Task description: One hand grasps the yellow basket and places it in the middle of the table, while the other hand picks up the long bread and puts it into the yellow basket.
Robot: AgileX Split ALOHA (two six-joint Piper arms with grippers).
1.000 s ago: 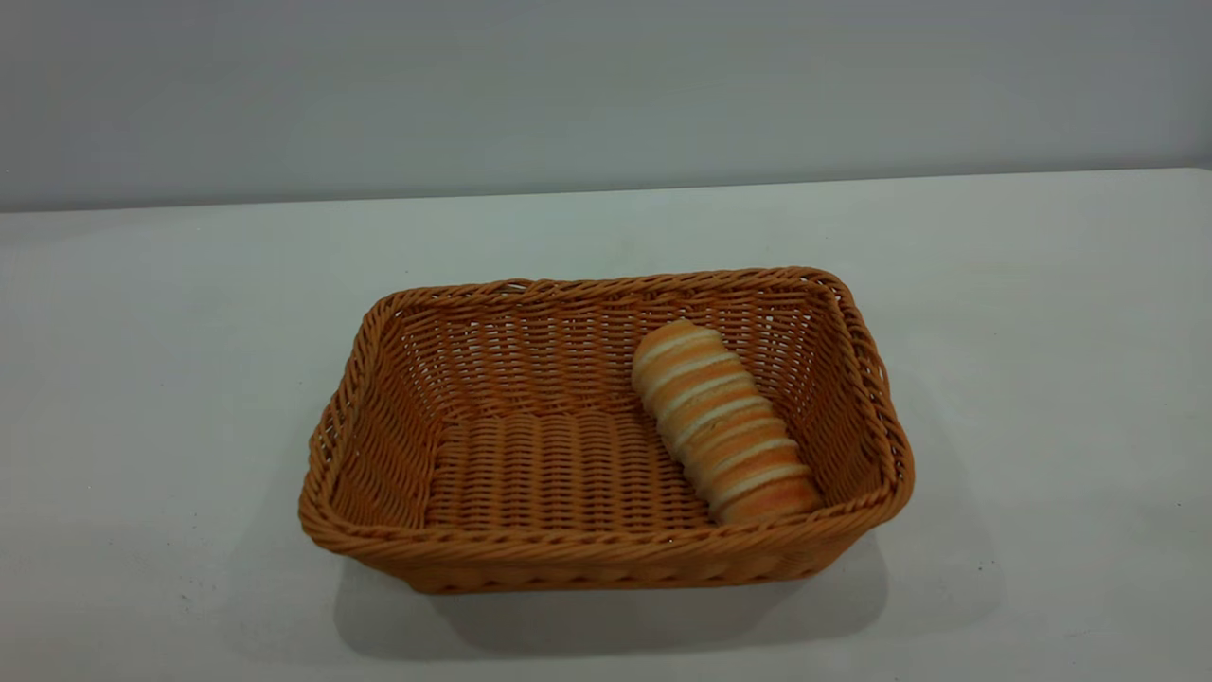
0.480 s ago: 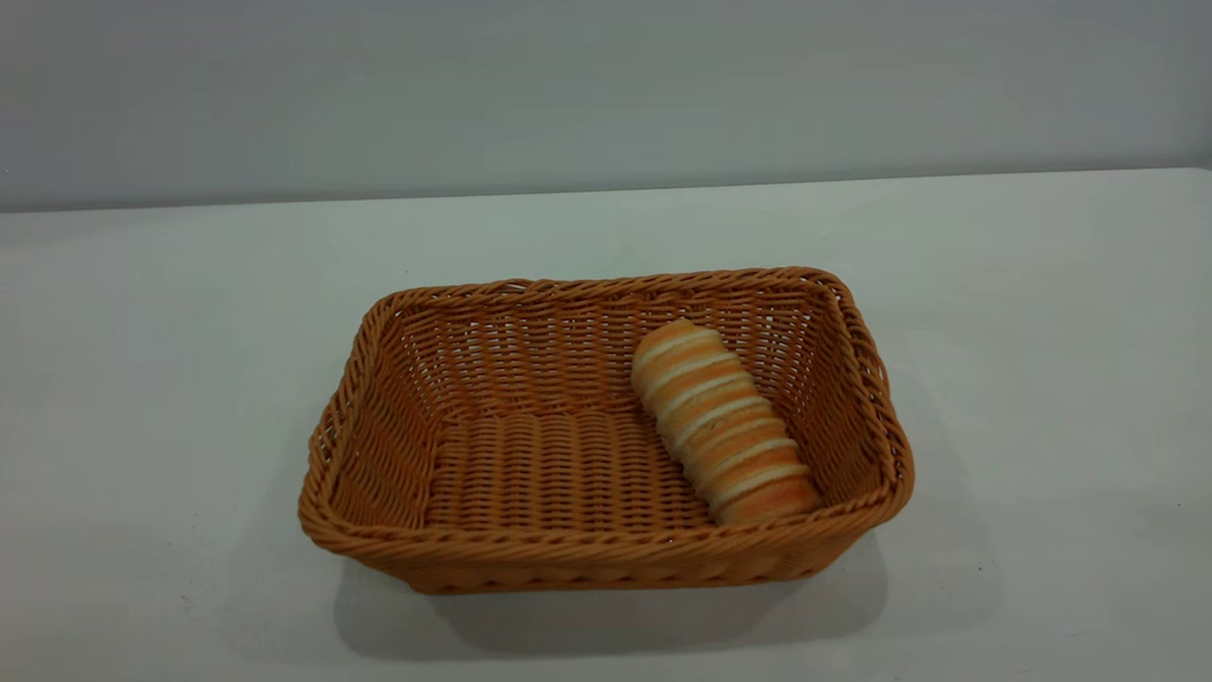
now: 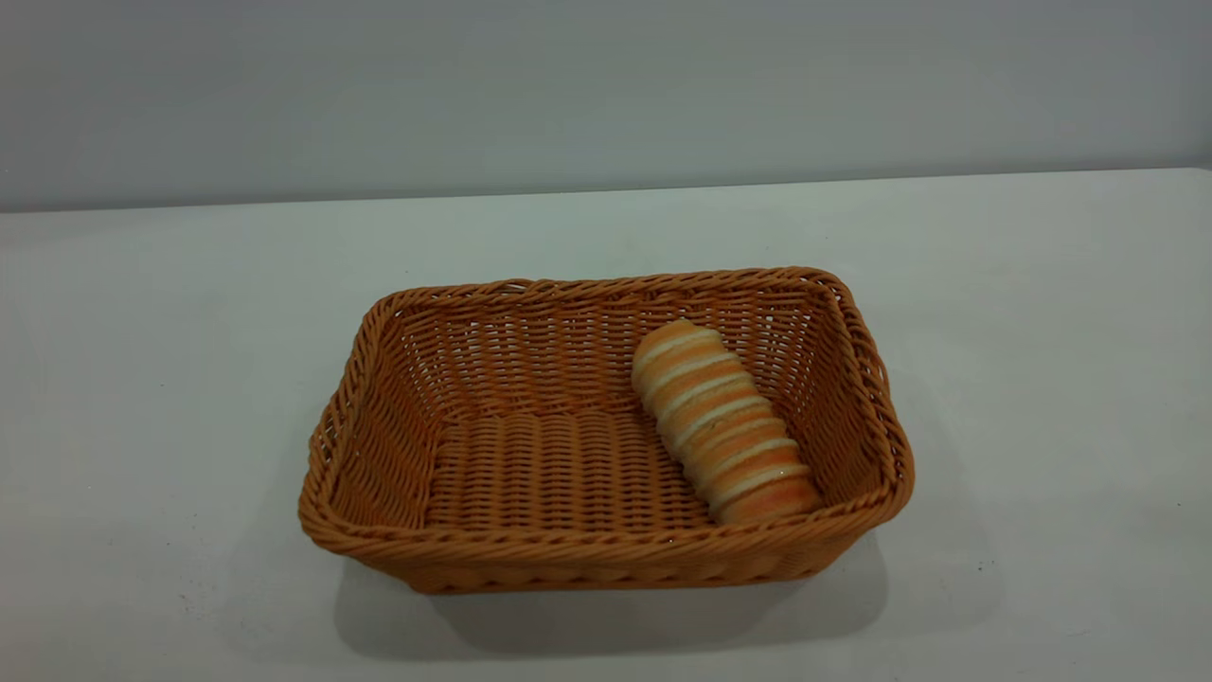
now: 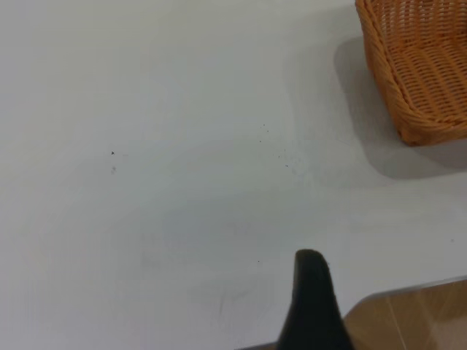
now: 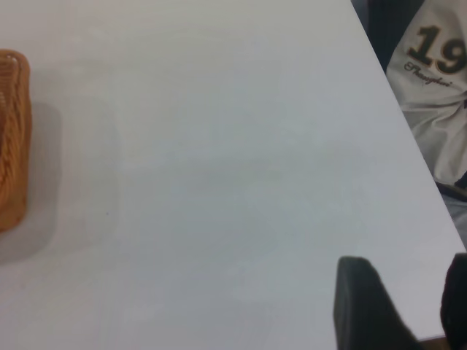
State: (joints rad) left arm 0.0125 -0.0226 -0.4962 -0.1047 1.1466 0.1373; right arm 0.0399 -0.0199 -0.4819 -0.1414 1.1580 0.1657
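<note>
Nothing has moved: long bread (image 3: 721,423) lies in the yellow basket (image 3: 606,554) (mid-table), right gripper (image 5: 400,302) released, left gripper's (image 4: 312,302) jaws unclear.

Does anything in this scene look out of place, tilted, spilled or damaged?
Nothing stands out. The basket sits flat on the table, and the bread lies inside it at its right side, running diagonally. Nothing is spilled or looks broken.

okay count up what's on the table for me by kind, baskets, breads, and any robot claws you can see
Baskets: 1, the yellow basket mid-table.
Breads: 1, the long bread lying inside it.
Claws: 2, the left claw and the right claw, each over bare table away from the basket.
Total: 4
</note>
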